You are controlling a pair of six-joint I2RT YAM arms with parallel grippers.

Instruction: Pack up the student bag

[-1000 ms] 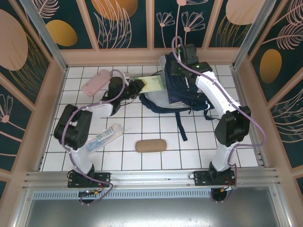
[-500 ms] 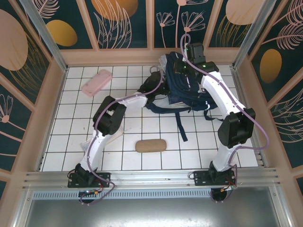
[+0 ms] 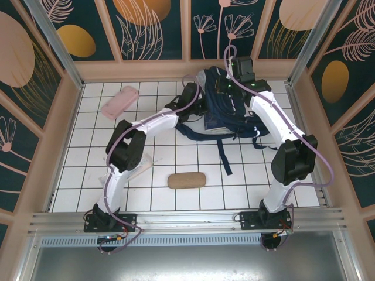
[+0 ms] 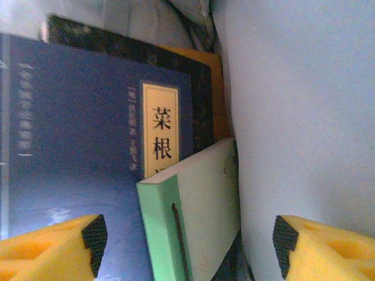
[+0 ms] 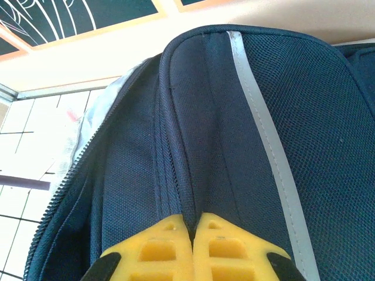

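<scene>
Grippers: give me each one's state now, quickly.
Left gripper: open, fingers apart on either side of the green book, not touching it.
Right gripper: shut, pinching a fold of the student bag.

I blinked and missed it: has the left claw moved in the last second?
Yes. From above, the left claw went right, away from the pink case, to the student bag.
</scene>
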